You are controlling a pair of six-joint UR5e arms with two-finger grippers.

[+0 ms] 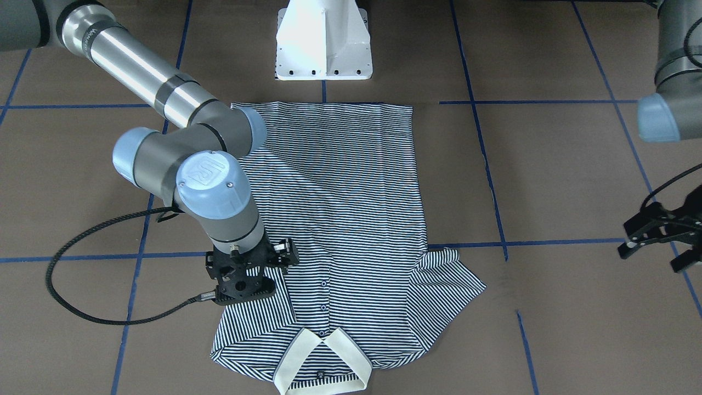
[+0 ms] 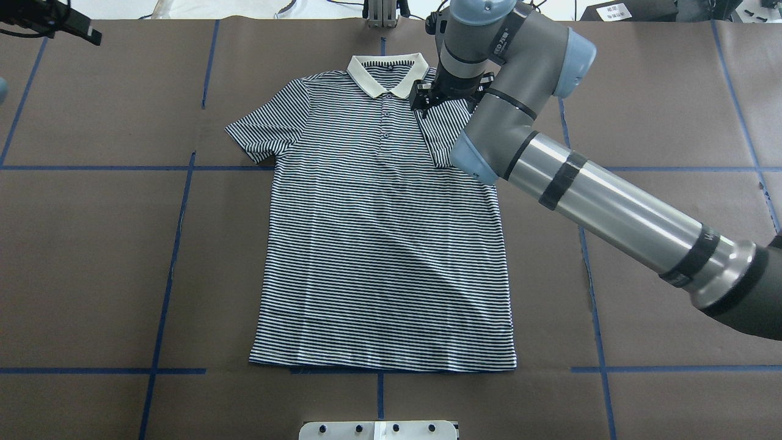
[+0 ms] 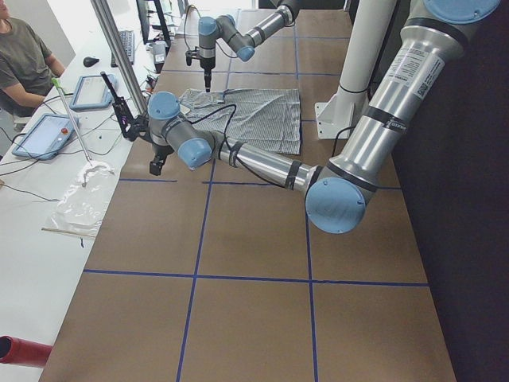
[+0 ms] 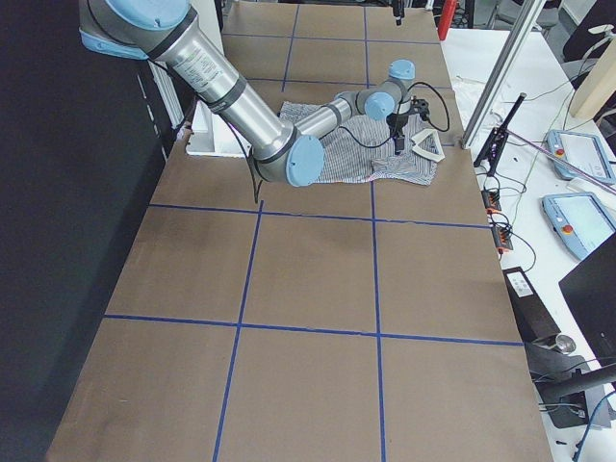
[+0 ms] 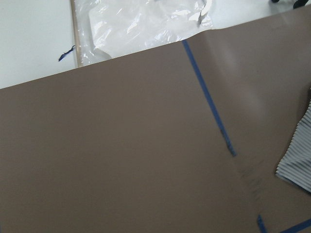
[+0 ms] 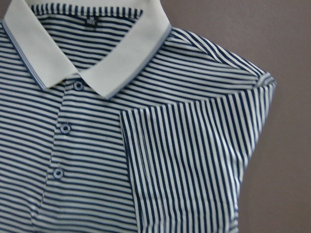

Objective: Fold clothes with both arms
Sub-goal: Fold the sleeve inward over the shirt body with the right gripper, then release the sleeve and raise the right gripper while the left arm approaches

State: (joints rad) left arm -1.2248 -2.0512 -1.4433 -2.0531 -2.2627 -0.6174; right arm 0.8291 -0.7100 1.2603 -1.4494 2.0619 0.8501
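The striped polo shirt (image 1: 340, 192) (image 2: 379, 244) lies flat and face up on the brown table, with its cream collar (image 2: 386, 70) (image 6: 121, 58) at the far edge from the robot. One sleeve (image 6: 184, 160) is folded inward onto the chest; the other sleeve (image 2: 259, 131) is spread out. My right gripper (image 1: 247, 274) (image 2: 449, 98) hovers over the folded sleeve beside the collar, jaws spread, holding nothing. My left gripper (image 1: 652, 255) (image 2: 61, 24) hangs open well off to the shirt's side, over bare table. A bit of the shirt (image 5: 299, 155) shows in the left wrist view.
The white pedestal (image 1: 323, 44) (image 2: 379, 429) stands at the shirt's hem side. Blue tape lines (image 2: 177, 244) grid the table. A clear plastic sheet (image 5: 146, 19) lies on the white side bench (image 3: 48, 183), where a person (image 3: 24, 56) sits by tablets.
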